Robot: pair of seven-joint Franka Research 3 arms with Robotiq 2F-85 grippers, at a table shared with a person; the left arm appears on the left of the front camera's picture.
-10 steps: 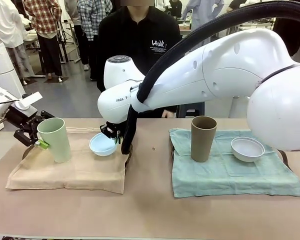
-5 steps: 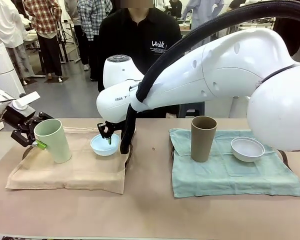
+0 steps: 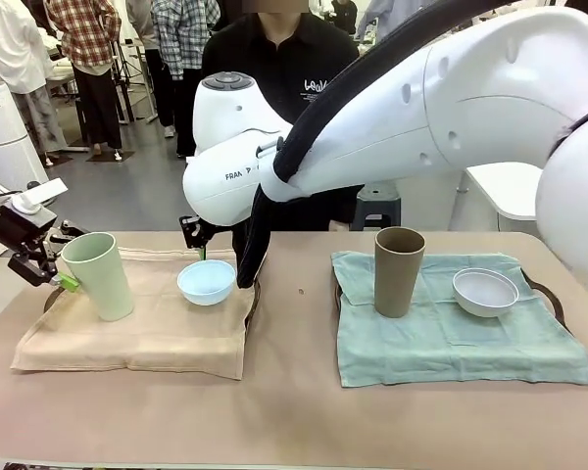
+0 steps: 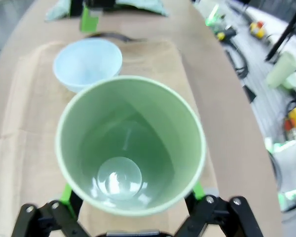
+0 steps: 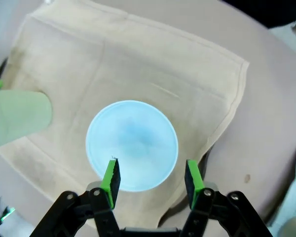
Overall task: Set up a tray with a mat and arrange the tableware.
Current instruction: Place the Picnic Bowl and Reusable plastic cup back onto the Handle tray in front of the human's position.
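Pale-green tumbler [image 4: 130, 145] upright between wide left gripper [image 4: 130, 197] pads; blue bowl [image 5: 132, 145] just beyond half-open, empty right gripper [image 5: 152, 180].

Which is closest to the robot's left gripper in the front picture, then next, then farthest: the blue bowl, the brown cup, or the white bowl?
From the left gripper:
1. Blue bowl, on the beige mat.
2. Brown cup, on the green mat's left part.
3. White bowl, farther right on the green mat.

l claw [image 3: 51, 274] wide open, low; r claw [image 5: 152, 181] open, raised.
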